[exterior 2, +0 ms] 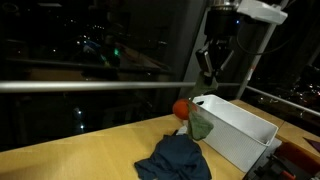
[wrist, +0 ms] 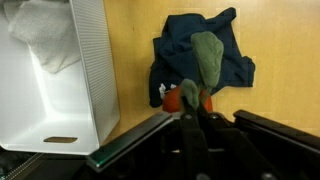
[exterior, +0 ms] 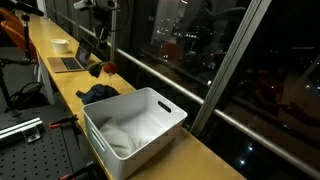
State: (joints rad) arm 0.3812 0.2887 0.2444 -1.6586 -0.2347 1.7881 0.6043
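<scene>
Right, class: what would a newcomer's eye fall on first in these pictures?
The big white bin on the wooden counter, with pale cloth inside, stands out first. Beside it lies a dark blue cloth with a red and green thing above it, held in the gripper.
</scene>
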